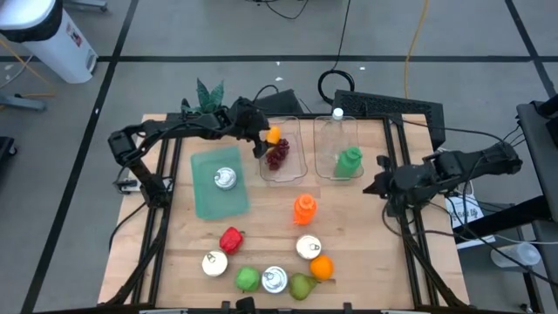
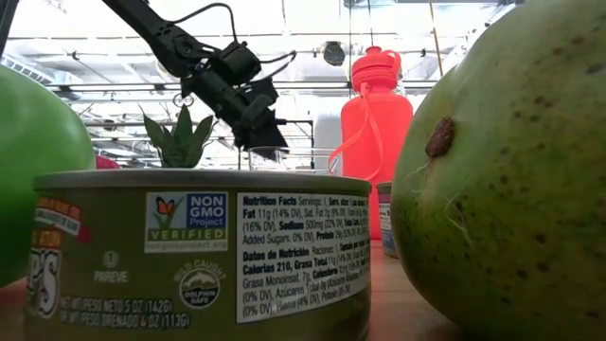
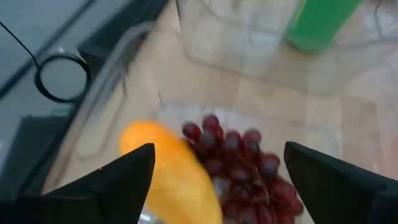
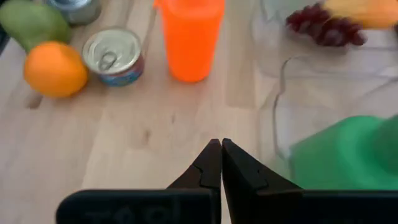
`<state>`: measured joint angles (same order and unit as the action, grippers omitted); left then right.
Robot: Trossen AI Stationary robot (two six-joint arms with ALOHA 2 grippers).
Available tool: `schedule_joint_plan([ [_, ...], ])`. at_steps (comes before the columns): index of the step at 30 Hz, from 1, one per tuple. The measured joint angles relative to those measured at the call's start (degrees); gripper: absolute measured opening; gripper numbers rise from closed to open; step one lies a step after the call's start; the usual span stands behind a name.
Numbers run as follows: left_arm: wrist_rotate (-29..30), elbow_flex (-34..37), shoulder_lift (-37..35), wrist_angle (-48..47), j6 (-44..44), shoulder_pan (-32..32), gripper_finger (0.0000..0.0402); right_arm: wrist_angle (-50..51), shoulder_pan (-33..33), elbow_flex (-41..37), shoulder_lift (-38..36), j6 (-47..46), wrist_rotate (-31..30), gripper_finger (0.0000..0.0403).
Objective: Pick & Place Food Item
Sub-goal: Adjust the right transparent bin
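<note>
The left end effector [image 3: 217, 180] hangs wide open above the clear tray [image 1: 297, 166], holding nothing. The yellow-orange fruit [image 3: 171, 171] between its fingers could roll onto the grapes [image 3: 239, 155] and out of the tray. The right end effector [image 4: 221, 163], fully closed and empty, moves beside the green bottle [image 4: 348, 152].

The high view looks down at a slant on the whole tabletop [image 1: 349, 227]. The low view sits at tabletop height, pressed close behind a can [image 2: 199, 251] and a pear [image 2: 511, 170], facing the room. Each wrist view looks forward past its own fingers. Both wrist views and the high view share the grapes [image 3: 242, 155].
</note>
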<state>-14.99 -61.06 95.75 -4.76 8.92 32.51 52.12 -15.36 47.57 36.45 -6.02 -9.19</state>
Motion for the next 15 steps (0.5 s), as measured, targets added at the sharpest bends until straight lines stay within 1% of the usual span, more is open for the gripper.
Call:
schedule_joint_plan([
  [3,0.1,0.0,-2.0,1.8,1.0,0.0,0.0354,0.5,-2.3,0.0,2.7,-2.7,0.3,0.0001],
  [8,0.0,0.0,-8.4,2.3,1.7,0.0,0.0353,0.9,-6.1,-1.7,7.9,-10.2,-0.3,0.0],
  [11,0.0,0.0,-12.7,2.1,1.7,0.0,0.0353,0.8,-6.9,-4.4,9.9,-15.0,-4.0,0.0],
  [13,0.0,0.0,-14.9,2.0,1.5,-0.1,0.0353,0.3,-6.8,-6.8,10.4,-16.2,-5.9,0.0],
  [15,0.0,0.0,-16.3,2.0,1.5,-0.4,0.0353,-3.1,-6.4,-9.3,10.5,-16.0,-8.0,0.0],
])
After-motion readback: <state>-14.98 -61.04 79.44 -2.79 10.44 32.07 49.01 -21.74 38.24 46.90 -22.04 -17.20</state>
